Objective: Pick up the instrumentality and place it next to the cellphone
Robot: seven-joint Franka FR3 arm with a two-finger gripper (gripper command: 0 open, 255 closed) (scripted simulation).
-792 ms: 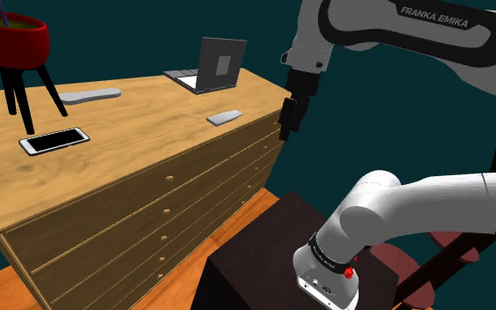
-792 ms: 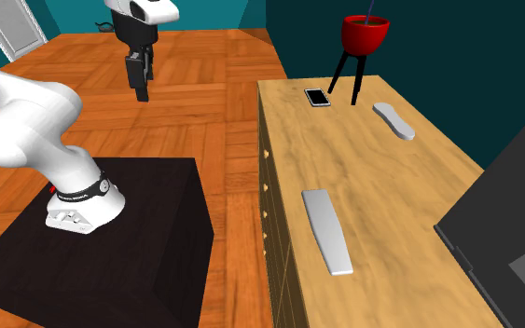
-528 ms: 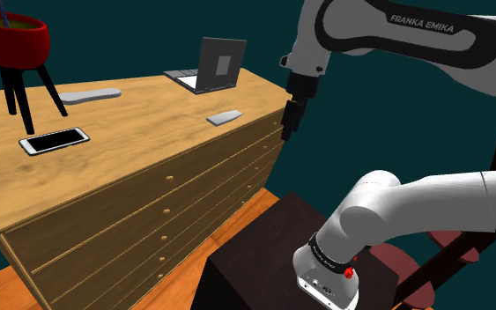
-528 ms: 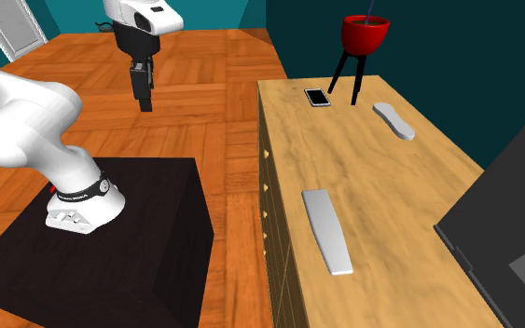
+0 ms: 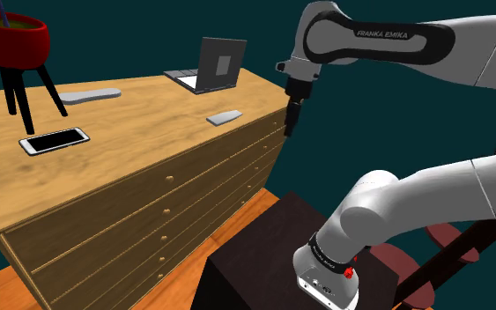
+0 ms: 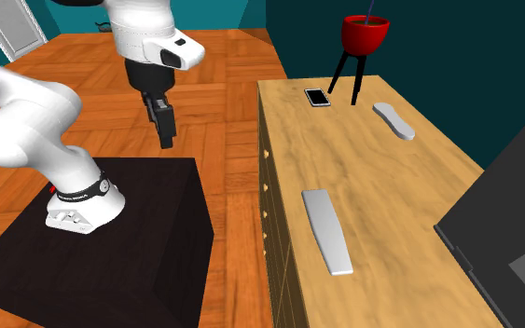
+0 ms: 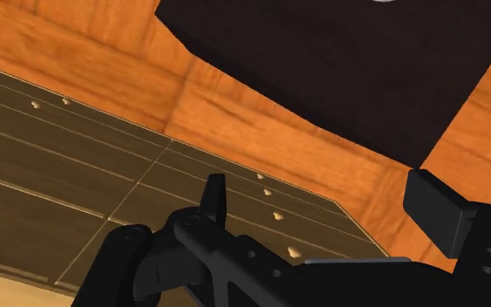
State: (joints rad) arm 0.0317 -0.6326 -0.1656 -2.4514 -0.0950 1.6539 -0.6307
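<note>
Beside wooden drawer chest (image 6: 363,168), all-black two-finger gripper (image 6: 166,138) hung open, empty. On chest top, flat grey oblong bar (image 6: 326,230) lay well apart from white-framed cellphone (image 6: 318,97).

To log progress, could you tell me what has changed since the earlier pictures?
The gripper moved down and right in the second exterior view, toward the wooden dresser; it is open, holding nothing. The phone, near grey slab, far grey slab and laptop lie as before.
</note>
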